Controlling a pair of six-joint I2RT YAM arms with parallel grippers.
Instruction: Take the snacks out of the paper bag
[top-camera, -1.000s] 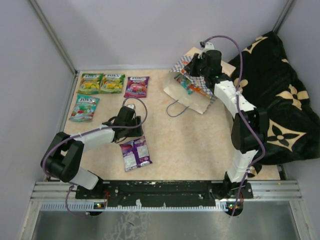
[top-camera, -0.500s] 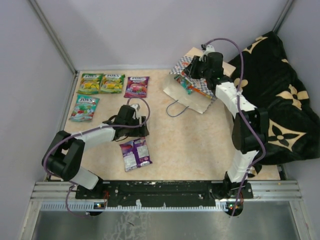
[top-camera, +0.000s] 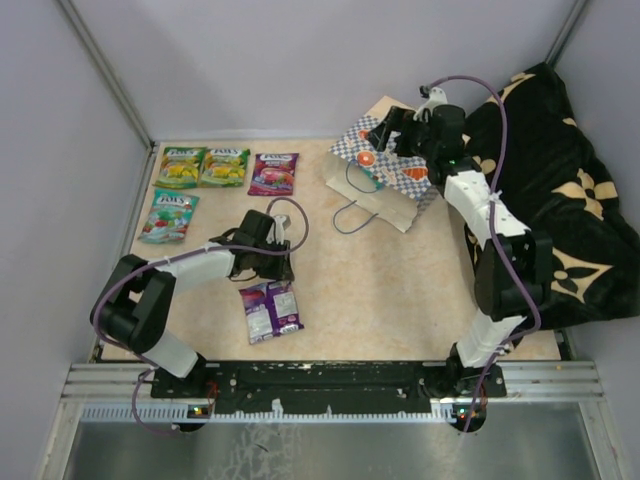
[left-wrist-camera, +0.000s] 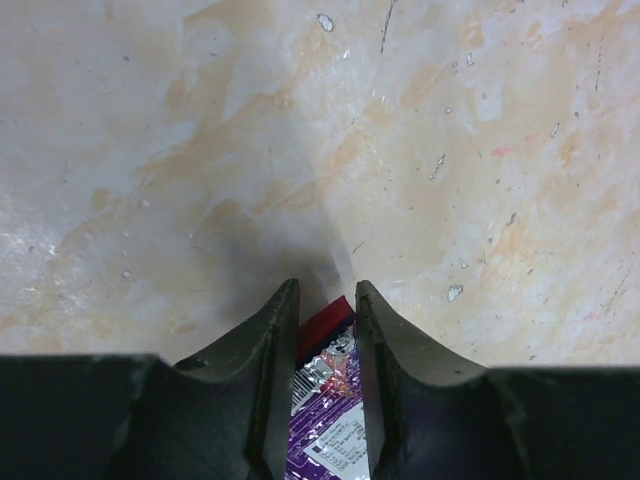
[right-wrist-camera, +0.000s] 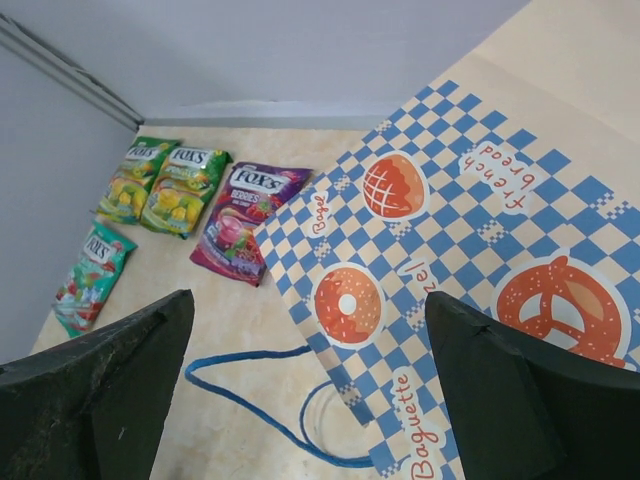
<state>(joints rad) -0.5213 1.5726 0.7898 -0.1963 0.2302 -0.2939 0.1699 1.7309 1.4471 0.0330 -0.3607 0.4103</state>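
While the paper bag (top-camera: 388, 196) is partly raised at the far right of the worktop (top-camera: 400, 290), the right claw (top-camera: 392, 132) hangs over its blue-and-white checkered band. In the right wrist view this claw (right-wrist-camera: 308, 300) is spread wide, with 1 dark finger at each lower corner and nothing between them but the bag (right-wrist-camera: 470, 230) below. The prints on the band show a doughnut, a pretzel and a round loaf. The bag's thin blue cord handle (top-camera: 350, 215) loops out onto the worktop toward the near side. The bag's far right edge lies beside the black cloth with tan flowers (top-camera: 560, 180).

5 snacks lie outside the bag. 2 green-yellow pouches (top-camera: 180, 167) (top-camera: 224, 167) sit side by side, just touching, at the far left. A purple pouch (top-camera: 274, 173) lies just to their right, and a teal pouch (top-camera: 168, 215) lies nearer, close to the left wall. All 4 lie flat with their labels up. The 5th, another purple pouch (top-camera: 271, 307), lies well apart from them, toward the near edge.

The left claw (top-camera: 281, 262) is low at the far end of that 5th pouch. In the left wrist view its fingers (left-wrist-camera: 275, 345) stand with only a narrow gap, and the pouch's red edge shows in it. I cannot tell whether they pinch it.
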